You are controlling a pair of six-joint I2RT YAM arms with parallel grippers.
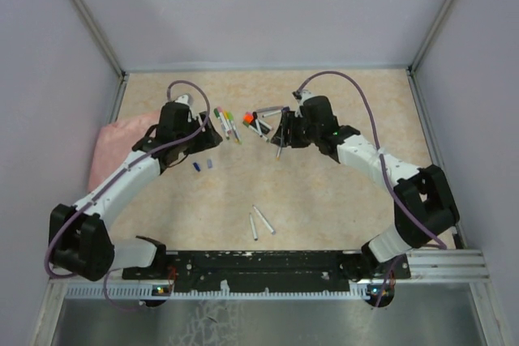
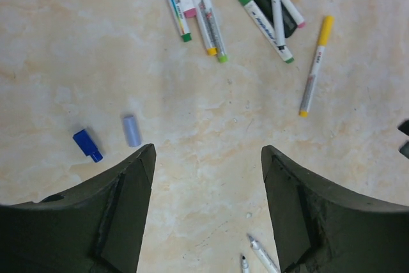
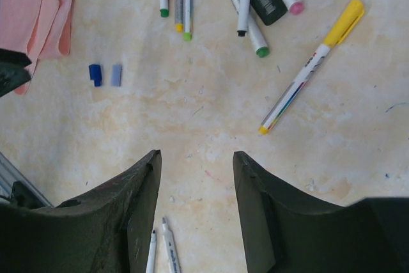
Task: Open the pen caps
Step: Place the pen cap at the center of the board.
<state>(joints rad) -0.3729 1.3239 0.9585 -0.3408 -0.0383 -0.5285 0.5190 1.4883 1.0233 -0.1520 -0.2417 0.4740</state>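
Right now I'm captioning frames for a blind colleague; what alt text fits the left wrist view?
The left gripper holds its dark jaws open and empty over a beige tabletop. A dark blue plastic cap and a pale lilac cap lie loose at left; white marker pens cluster along the top edge.

Place: pretty clearly a robotics lab test cell, not a home or shop
Walls: plain pale panels (image 1: 268,6) boxing the bench (image 1: 324,192) in at 9, 12 and 3 o'clock
Frame: bare aluminium posts (image 1: 87,14) up the corners
Rig: left arm (image 1: 122,184) and right arm (image 1: 373,160) bolted to a metal rail (image 1: 446,265) at 6 o'clock, purple cables (image 1: 369,111) looping loose
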